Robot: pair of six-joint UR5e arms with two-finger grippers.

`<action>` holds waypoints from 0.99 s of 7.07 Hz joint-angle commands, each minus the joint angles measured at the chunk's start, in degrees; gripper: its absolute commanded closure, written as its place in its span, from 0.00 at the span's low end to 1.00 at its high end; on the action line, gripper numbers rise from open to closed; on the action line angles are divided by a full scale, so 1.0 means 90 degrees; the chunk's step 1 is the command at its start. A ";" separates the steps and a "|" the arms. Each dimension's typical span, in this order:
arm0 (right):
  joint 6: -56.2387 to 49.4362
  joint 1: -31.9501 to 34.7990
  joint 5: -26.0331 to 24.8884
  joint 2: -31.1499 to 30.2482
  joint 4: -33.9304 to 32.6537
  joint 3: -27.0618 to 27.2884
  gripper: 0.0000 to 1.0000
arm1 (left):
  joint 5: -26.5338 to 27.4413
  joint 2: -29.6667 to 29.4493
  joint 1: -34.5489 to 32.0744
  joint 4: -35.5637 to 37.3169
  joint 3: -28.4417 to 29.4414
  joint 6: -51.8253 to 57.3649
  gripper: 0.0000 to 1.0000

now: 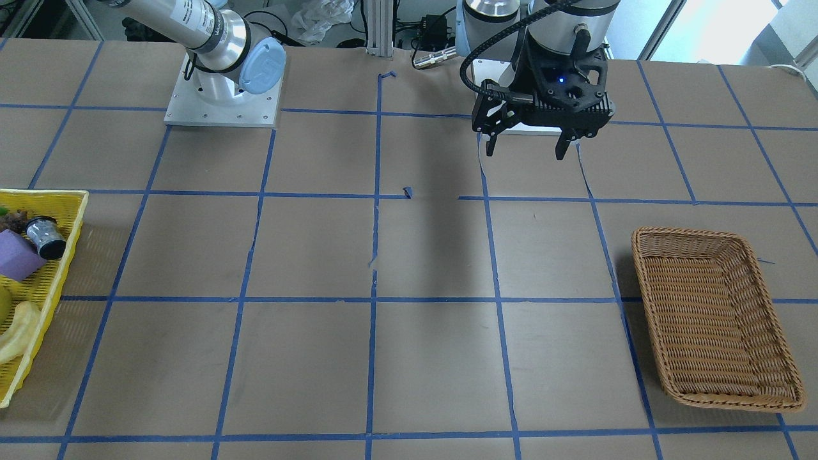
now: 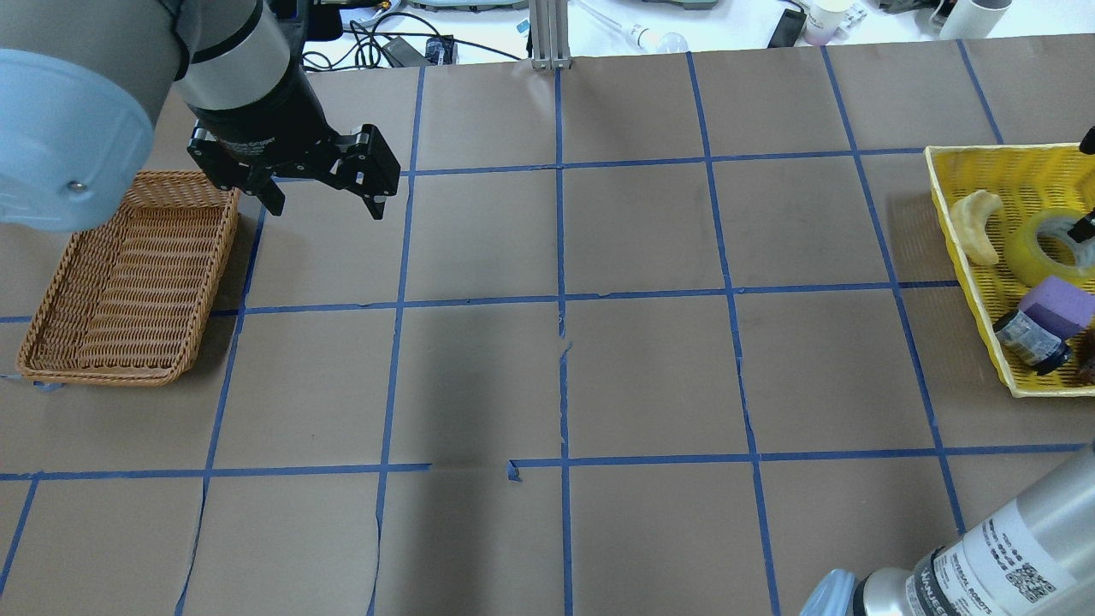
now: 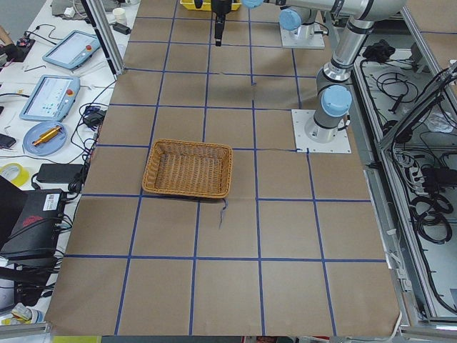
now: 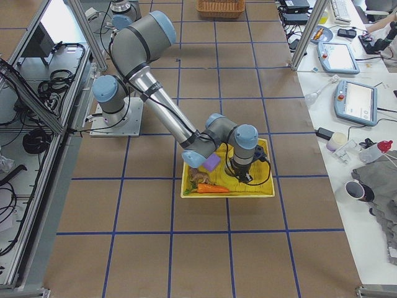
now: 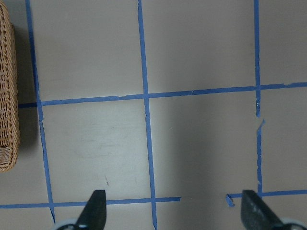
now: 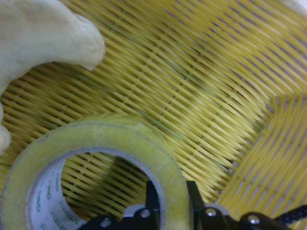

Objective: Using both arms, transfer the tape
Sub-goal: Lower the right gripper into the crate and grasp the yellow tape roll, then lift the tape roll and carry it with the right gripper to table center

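The yellow tape [image 6: 96,143] lies in the yellow tray [image 2: 967,231] at the table's right end; it also shows in the overhead view [image 2: 1039,244]. My right gripper [image 6: 172,203] reaches down into the tray, its two fingers closed on the roll's wall, one inside the core and one outside. In the overhead view only its tips show, at the right edge [image 2: 1082,227]. My left gripper [image 2: 327,210] is open and empty. It hangs above the table beside the wicker basket [image 2: 103,372], and shows in the front view [image 1: 526,152] and in its wrist view [image 5: 175,213].
The tray also holds a pale banana shape [image 2: 975,224], a purple block [image 2: 1061,304] and a small silver-and-black cylinder [image 2: 1031,340]. An orange carrot [image 4: 214,188] lies at its near edge in the right view. Blue tape grid lines cross the brown table.
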 commanded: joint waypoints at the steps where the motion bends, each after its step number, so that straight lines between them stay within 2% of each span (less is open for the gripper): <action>1: 0.0375 0.0105 0.0262 -0.0823 0.0708 -0.0022 1.00 | -0.0004 0.0000 0.0000 0.0000 0.0000 0.0000 0.00; 3: 0.0902 0.0843 0.0305 -0.1615 0.1220 -0.0148 1.00 | -0.0004 0.0000 0.0000 0.0000 0.0000 0.0000 0.00; 4: 0.2211 0.1689 0.0265 -0.1890 0.1907 -0.0207 1.00 | -0.0014 0.0000 0.0000 0.0010 0.0000 0.0000 0.00; 5: 0.4380 0.2713 0.0274 -0.1931 0.2378 -0.0198 1.00 | -0.0014 0.0000 0.0000 0.0000 0.0000 0.0000 0.00; 7: 0.7151 0.4609 0.0294 -0.1777 0.2267 -0.0169 1.00 | 0.0005 0.0000 0.0010 -0.0010 0.0000 0.0000 0.00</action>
